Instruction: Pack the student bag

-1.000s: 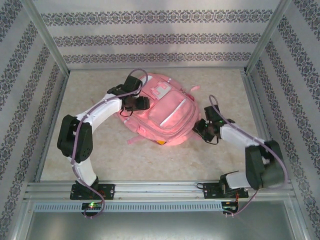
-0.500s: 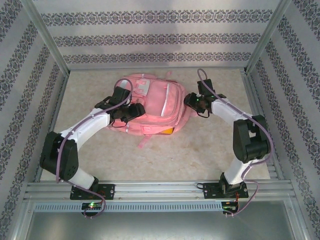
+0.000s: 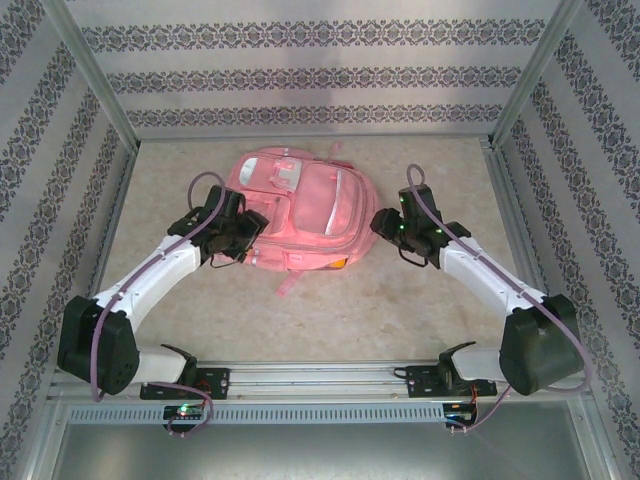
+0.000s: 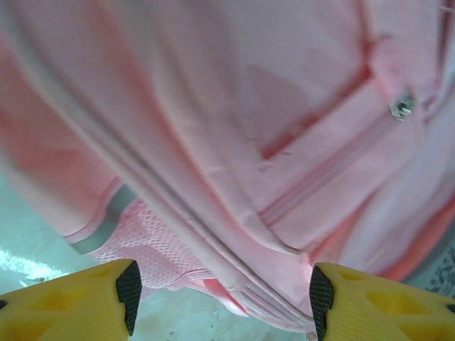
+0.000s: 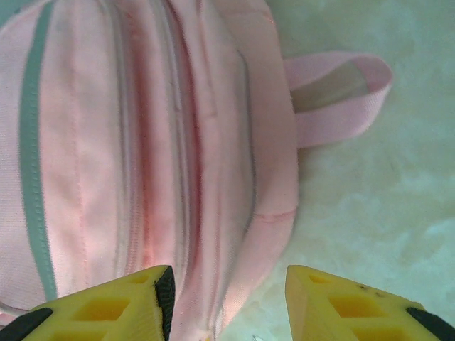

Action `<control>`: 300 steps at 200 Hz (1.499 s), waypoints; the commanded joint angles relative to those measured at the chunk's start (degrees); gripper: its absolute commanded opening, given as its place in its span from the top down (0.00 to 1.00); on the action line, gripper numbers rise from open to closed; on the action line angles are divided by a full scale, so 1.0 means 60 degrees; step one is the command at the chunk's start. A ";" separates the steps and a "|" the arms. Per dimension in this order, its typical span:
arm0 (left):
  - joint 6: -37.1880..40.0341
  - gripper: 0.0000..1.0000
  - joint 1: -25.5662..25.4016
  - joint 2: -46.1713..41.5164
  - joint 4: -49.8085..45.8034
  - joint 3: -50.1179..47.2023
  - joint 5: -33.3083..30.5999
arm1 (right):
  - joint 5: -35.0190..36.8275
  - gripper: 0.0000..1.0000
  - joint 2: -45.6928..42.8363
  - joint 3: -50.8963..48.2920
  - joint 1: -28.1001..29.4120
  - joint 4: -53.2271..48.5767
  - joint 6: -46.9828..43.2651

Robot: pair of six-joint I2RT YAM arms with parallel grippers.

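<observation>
The student bag is a large pink backpack lying flat mid-table, front pockets up. My left gripper is at its left edge, jaws wide apart. In the left wrist view the left gripper straddles the bag's seamed edge without clamping it; the yellow fingers show bare table between them. My right gripper is at the bag's right edge. In the right wrist view the right gripper is open over the bag's side seam.
A pink strap trails from the bag toward me, and a webbing loop lies on the table beside it. A zip pull sits on a pocket. Metal frame posts and patterned walls enclose the table; a rail runs along the front.
The bag has turned and slid back and to the left. My left gripper has come off the bag's top to its left edge; my right gripper swung to the bag's right side.
</observation>
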 commanded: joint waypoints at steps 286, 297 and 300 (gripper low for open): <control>-0.2274 0.71 0.0043 0.0904 0.4001 -0.1690 -0.0166 | -0.0873 0.55 -0.0943 -0.1922 0.0108 0.1728 0.1749; -0.2247 0.70 0.0033 0.1007 0.4174 -0.1585 -0.0130 | -0.0970 0.55 -0.0959 -0.1966 0.0144 0.1806 0.1744; -0.2226 0.70 0.0045 0.1018 0.4190 -0.1553 -0.0135 | -0.0996 0.55 -0.0964 -0.1979 0.0167 0.1825 0.1744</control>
